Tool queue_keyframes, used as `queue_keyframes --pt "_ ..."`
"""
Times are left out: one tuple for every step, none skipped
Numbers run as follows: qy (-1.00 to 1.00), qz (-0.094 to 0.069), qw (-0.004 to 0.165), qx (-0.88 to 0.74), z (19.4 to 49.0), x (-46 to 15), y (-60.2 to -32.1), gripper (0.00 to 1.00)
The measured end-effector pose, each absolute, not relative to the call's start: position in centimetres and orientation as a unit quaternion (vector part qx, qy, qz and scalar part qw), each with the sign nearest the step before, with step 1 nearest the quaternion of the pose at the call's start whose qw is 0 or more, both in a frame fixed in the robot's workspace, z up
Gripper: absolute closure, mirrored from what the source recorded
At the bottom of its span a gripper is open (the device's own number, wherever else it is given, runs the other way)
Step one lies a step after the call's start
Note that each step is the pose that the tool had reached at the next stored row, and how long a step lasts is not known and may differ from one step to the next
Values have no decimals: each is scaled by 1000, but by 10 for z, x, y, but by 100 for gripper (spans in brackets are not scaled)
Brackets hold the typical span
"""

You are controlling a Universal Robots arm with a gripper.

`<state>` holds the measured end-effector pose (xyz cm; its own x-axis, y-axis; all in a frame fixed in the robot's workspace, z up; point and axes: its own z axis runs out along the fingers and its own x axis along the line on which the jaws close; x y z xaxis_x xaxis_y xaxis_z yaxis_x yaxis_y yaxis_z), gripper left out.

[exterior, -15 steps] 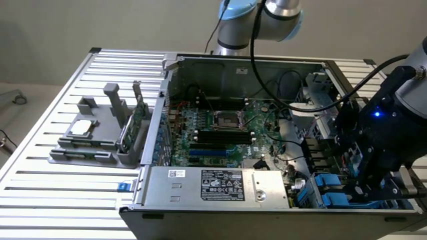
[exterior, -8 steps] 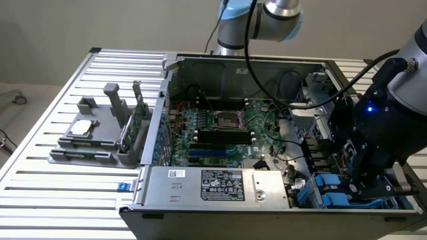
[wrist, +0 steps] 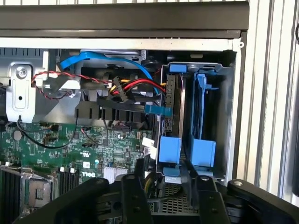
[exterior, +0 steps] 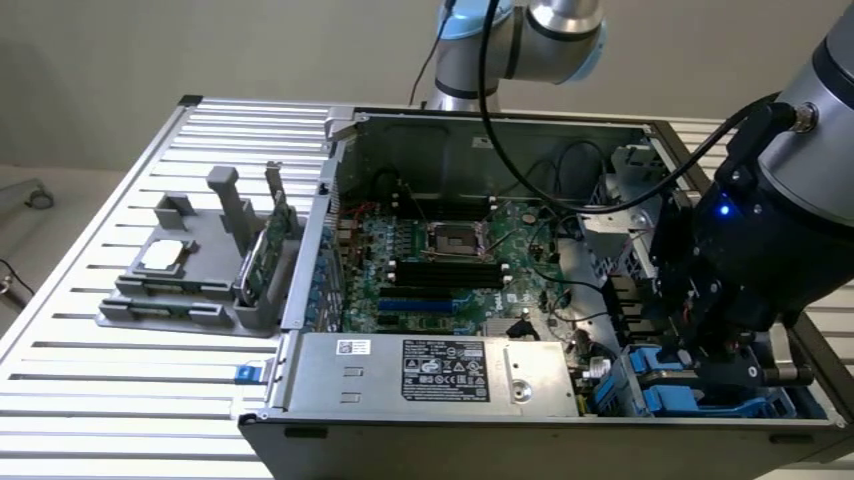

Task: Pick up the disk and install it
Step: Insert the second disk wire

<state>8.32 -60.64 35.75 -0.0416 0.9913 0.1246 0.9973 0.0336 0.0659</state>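
The claw hangs low over the drive cage at the corner of the open computer case. The disk stands on edge in a slot straight ahead of the claw, its long axis running away. The fingers stand apart, gripping nothing.

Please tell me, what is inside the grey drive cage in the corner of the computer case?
Inside the drive cage, two blue carrier brackets stand side by side, with the disk on edge in one. The hand is just in front, hiding the cage's near end.
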Motion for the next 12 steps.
queue_keyframes --pt "-719 -67 22 -692 358 83 -606 62" --pt "-719 -67 22 -692 358 83 -606 68" --pt "-719 -67 22 -692 358 83 -606 68" --pt "-719 -67 22 -692 358 83 -606 73" --pt "-719 -67 22 -692 358 83 -606 80" --pt "-719 -67 22 -692 358 83 -606 80" --pt "-719 -67 22 -692 358 83 -606 85" --pt "-719 -67 22 -692 358 83 -606 85" --pt "-719 -67 22 -692 358 83 -606 89" --pt "-719 -67 22 -692 358 83 -606 89" --pt "-719 -67 22 -692 358 83 -606 89" --pt "-719 -67 22 -692 358 83 -606 89"
